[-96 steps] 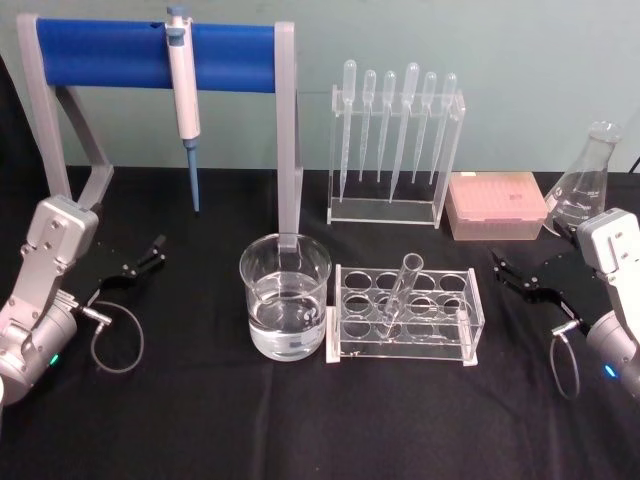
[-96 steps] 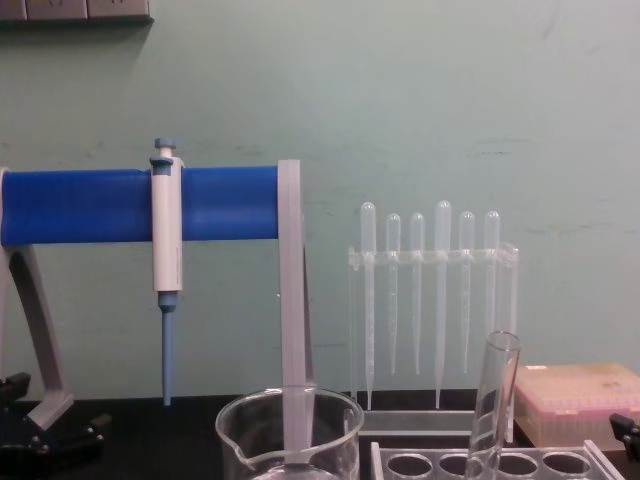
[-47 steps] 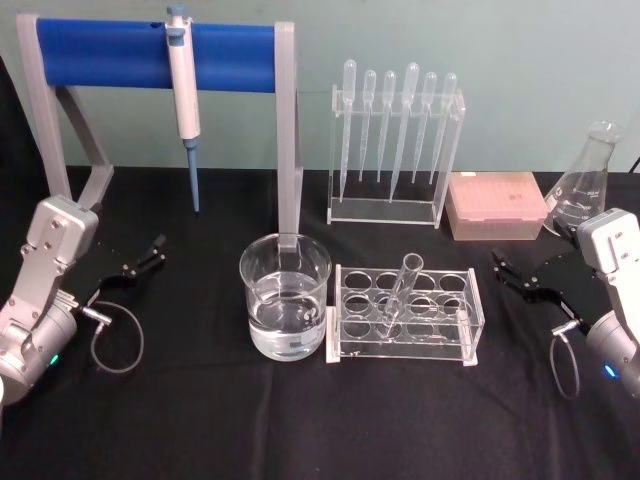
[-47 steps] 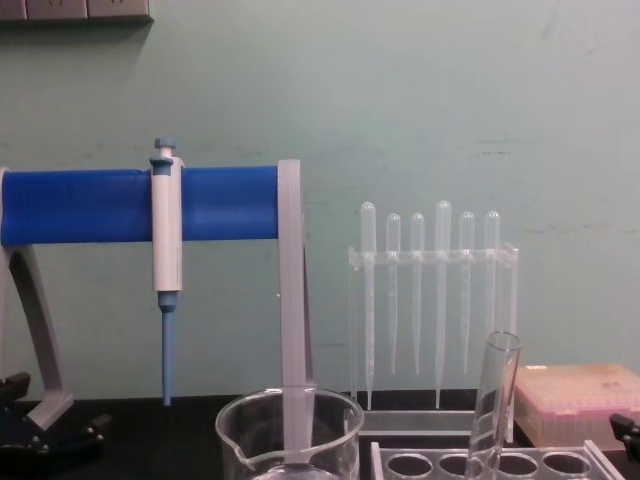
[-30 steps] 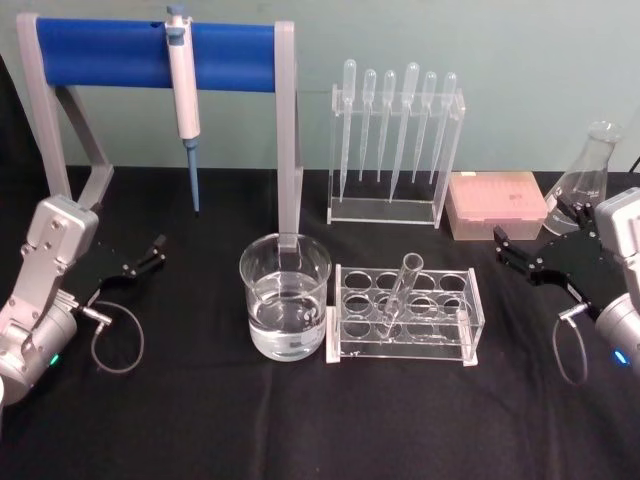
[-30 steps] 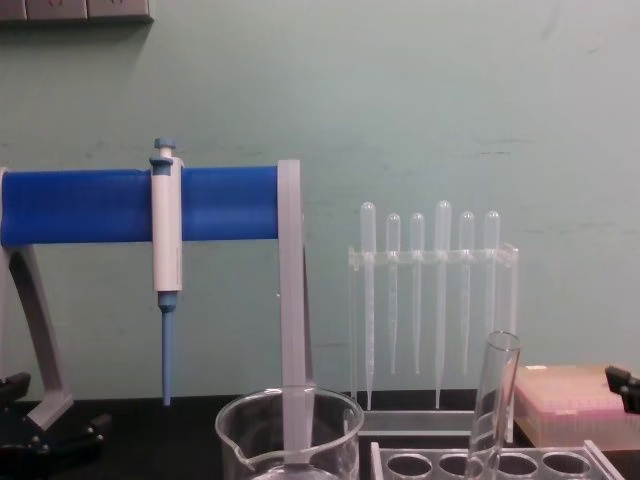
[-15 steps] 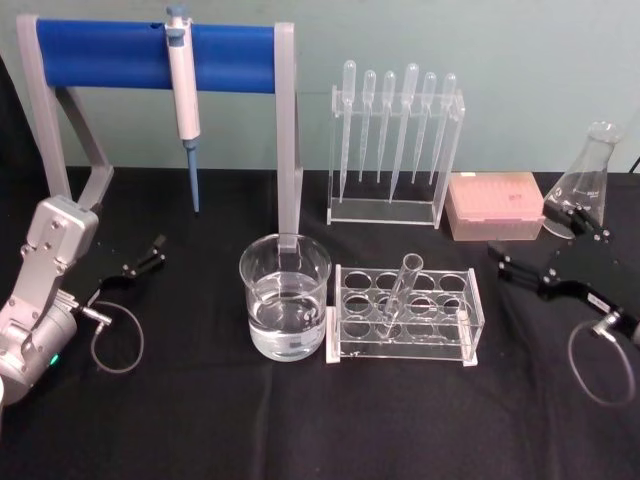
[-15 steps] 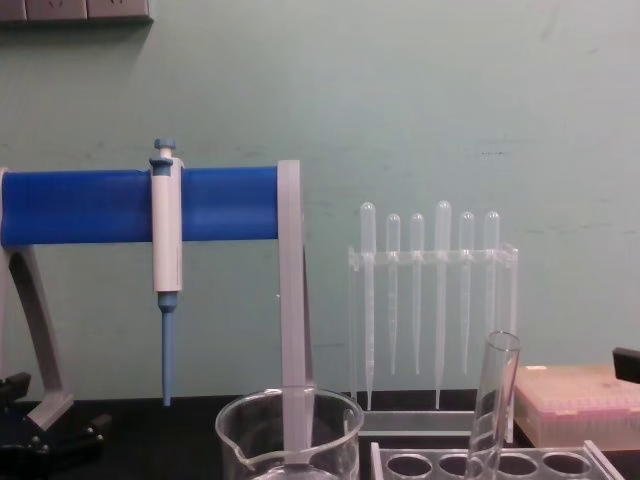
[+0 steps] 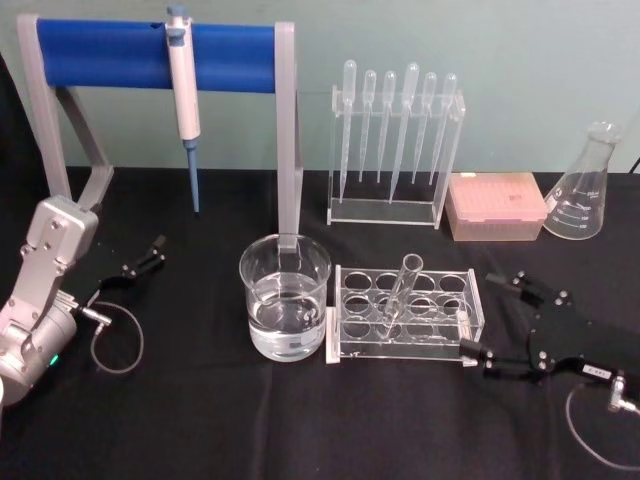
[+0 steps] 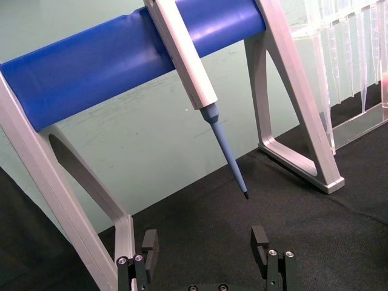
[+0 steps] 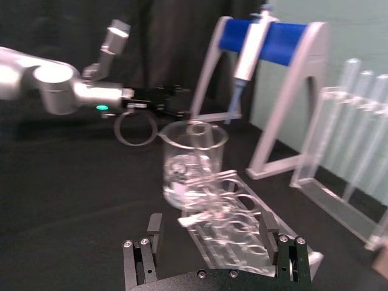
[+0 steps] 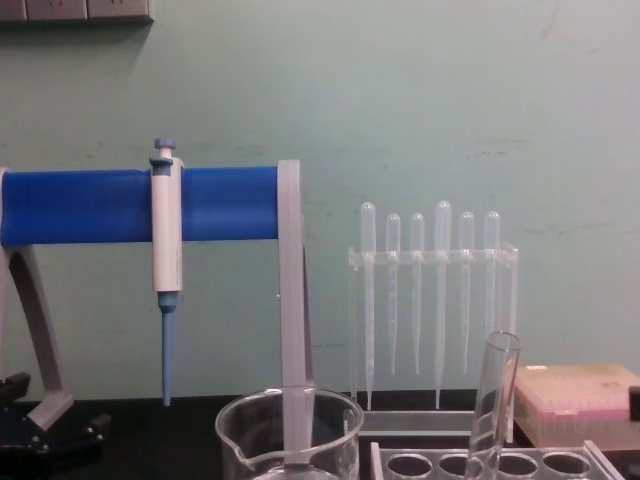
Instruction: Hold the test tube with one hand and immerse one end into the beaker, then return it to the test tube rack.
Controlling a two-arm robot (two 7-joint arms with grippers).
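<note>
The clear test tube (image 9: 404, 288) leans in a clear plastic rack (image 9: 452, 320) at the table's middle; in the chest view the test tube (image 12: 496, 400) rises above the rack. Left of the rack stands the beaker (image 9: 285, 296), part full of clear liquid. My right gripper (image 9: 482, 315) is open just off the rack's right end, low over the cloth, with nothing between its fingers. The right wrist view has my right gripper (image 11: 211, 228) facing the rack (image 11: 242, 233) and the beaker (image 11: 177, 168). At the far left my left gripper (image 9: 140, 258) is parked and open, as is clear in the left wrist view (image 10: 205, 241).
A blue-barred stand (image 9: 120, 55) holding a pipettor (image 9: 184, 100) spans the back left. At the back stand a rack of plastic pipettes (image 9: 395, 140), a pink tip box (image 9: 497, 205) and a conical flask (image 9: 580, 190). Black cloth covers the table.
My right gripper has swung from beside the flask down and inward to the rack's right end, still open. The left arm, test tube and beaker have not moved.
</note>
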